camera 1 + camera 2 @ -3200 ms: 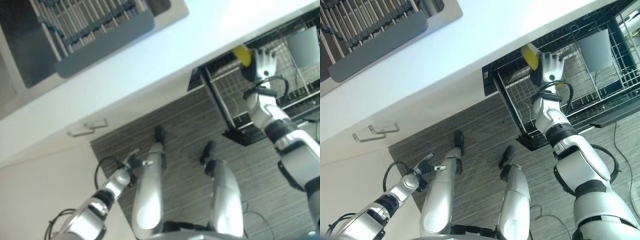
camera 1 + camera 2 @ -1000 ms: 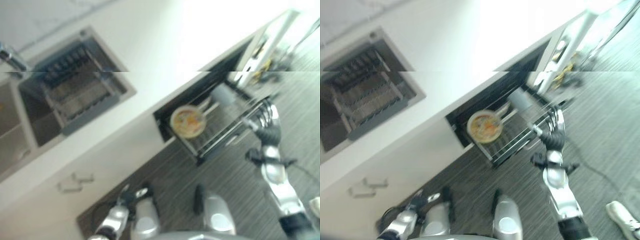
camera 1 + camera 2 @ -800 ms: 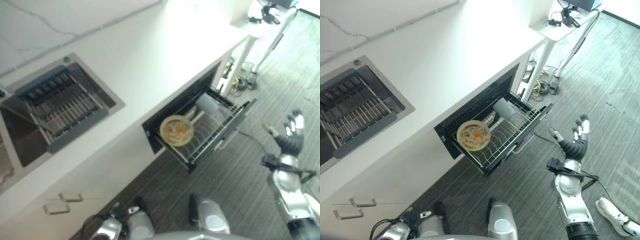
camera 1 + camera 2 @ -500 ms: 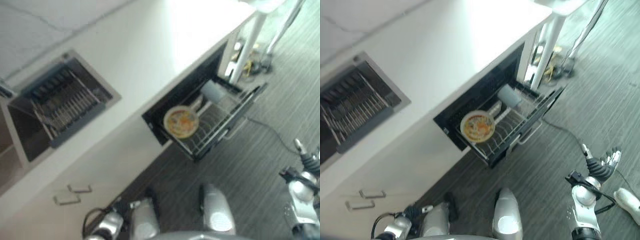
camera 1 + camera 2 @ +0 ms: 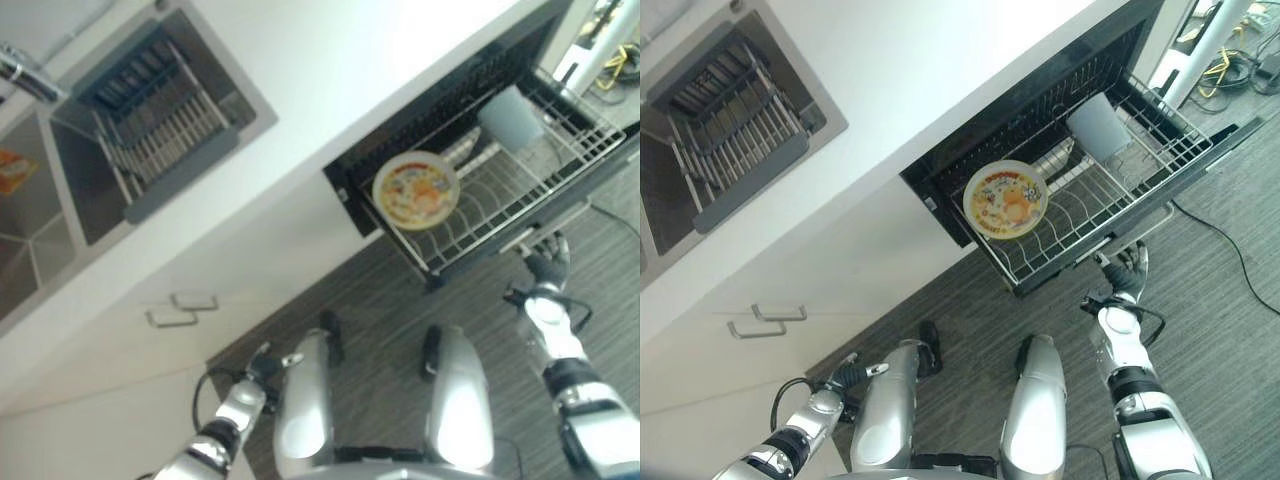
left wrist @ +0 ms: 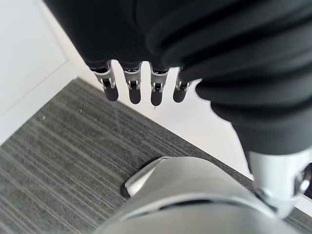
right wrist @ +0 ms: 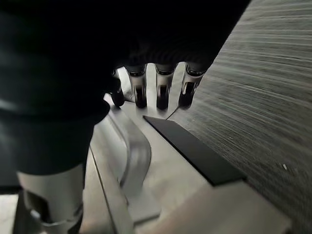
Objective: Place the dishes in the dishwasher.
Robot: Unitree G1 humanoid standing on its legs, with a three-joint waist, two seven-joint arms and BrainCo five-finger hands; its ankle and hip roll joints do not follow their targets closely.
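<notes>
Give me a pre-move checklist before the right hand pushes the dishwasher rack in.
1. Plate sits in the pulled-out rack: ok.
2. Grey cup is inside the rack toward its back: ok.
3. Right hand is near the drawer's front handle, fingers straight, holding nothing: ok.
4. Right hand touching the handle: cannot tell.
5. Left hand hangs low by the cabinet, open and empty: ok.
6. Dishes remaining in the sink basket: none.

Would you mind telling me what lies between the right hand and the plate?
The rack's front edge and handle, seen in the right eye view, separate the right hand from the plate.
</notes>
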